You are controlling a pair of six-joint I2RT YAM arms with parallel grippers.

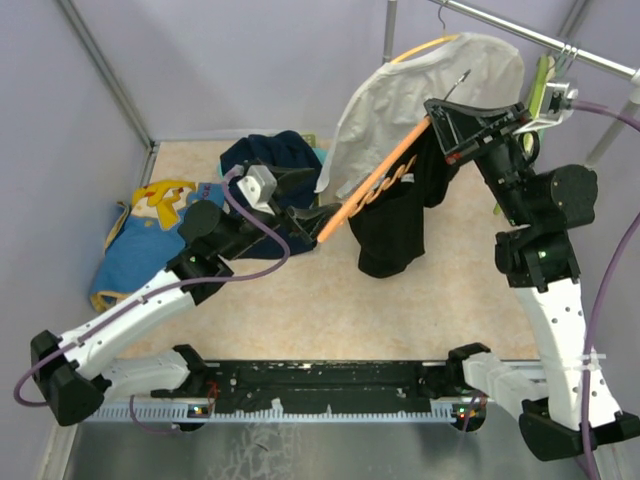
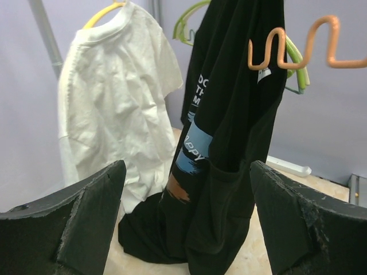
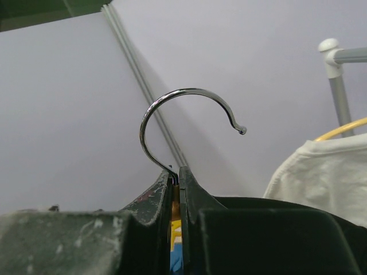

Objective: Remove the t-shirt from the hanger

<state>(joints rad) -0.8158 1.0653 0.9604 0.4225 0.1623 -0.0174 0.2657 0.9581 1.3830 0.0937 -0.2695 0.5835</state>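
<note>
My right gripper (image 1: 448, 118) holds the orange hanger (image 1: 372, 182) tilted in the air, jaws shut at the foot of its metal hook (image 3: 172, 114). The black t-shirt (image 1: 395, 215) hangs from the hanger's upper part, its hem touching the table. The hanger's lower arm is bare. My left gripper (image 1: 312, 208) is open beside the hanger's low end, nothing between its fingers (image 2: 86, 217). In the left wrist view the black t-shirt (image 2: 229, 143) hangs just beyond the open gripper (image 2: 186, 172), with the hanger's wavy orange end (image 2: 292, 48) above it. The right gripper (image 3: 178, 175) shows its jaws pressed together.
A white t-shirt (image 1: 420, 90) on a yellow hanger (image 3: 350, 129) hangs from the rail (image 1: 560, 45) behind, with a green hanger (image 2: 189, 23) nearby. A dark navy garment (image 1: 270, 155) and a blue-and-yellow one (image 1: 150, 230) lie piled at the left. Walls enclose the table.
</note>
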